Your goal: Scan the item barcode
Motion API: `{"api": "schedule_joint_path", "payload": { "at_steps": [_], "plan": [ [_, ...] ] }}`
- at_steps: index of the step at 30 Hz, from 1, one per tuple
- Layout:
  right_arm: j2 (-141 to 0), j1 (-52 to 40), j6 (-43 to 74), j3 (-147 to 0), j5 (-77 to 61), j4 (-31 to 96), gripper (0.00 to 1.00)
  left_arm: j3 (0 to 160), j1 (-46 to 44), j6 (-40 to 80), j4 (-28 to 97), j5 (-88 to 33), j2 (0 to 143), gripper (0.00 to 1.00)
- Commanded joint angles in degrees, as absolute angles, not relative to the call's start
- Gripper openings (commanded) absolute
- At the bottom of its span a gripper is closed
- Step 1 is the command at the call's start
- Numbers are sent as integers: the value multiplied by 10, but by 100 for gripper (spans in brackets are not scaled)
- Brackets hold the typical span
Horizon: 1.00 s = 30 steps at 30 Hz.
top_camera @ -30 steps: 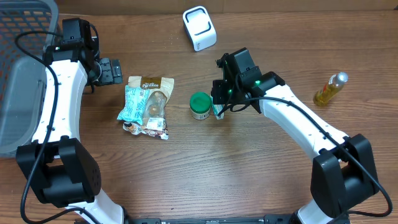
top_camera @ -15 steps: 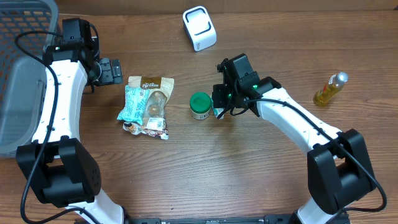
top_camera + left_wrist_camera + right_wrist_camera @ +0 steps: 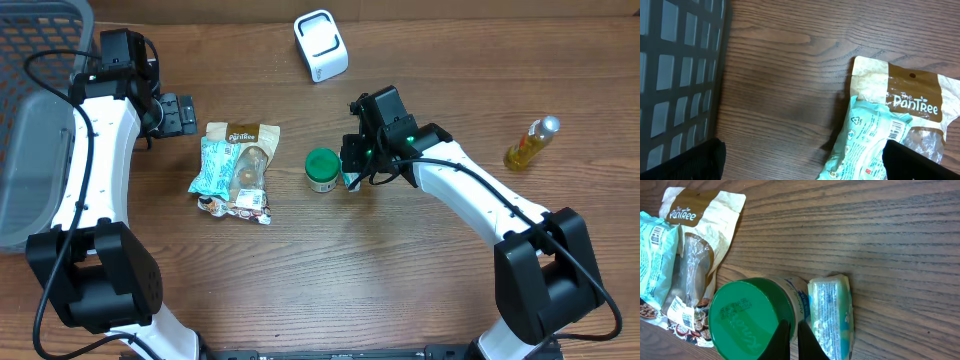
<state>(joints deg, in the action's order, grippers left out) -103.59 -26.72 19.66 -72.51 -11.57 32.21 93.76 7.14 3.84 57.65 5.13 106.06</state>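
- Right gripper [image 3: 790,339]: fingers pressed together, pinching nothing; tips sit in the gap between the green-lidded jar [image 3: 746,317] and the small packet [image 3: 831,315]
- Change: the wrist sank a touch over the last second and is still moving slowly; jar and packet unmoved
- Left gripper [image 3: 180,113]: spread wide, idle beside the snack pouches [image 3: 238,160], near the basket [image 3: 25,130]
- Scanner [image 3: 320,45]: white, at the far side of the table [image 3: 300,280], well apart from jar and packet
- Reading: nothing lifted yet; closed tips suggest nudging the two apart, not a grasp; the scan has not begun
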Motion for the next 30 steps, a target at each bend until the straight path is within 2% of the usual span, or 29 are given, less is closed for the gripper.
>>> {"api": "schedule_joint_path", "payload": {
  "at_steps": [1,10,18,27,30],
  "plan": [
    [-1037,-270,202,-711,-112,319,4,948,69,28,576,48,1050,99],
    [-1037,-271,202,-705,-159,314,4,948,69,28,576,48,1050,100],
    [-1037,-318,202,-705,-172,313,4,948,69,28,576,48,1050,100],
    [-1037,-370,201,-705,-88,309,5,948,69,28,576,48,1050,100],
    [-1037,-370,197,-707,-69,301,12,948,69,28,576,48,1050,100]
  ]
}}
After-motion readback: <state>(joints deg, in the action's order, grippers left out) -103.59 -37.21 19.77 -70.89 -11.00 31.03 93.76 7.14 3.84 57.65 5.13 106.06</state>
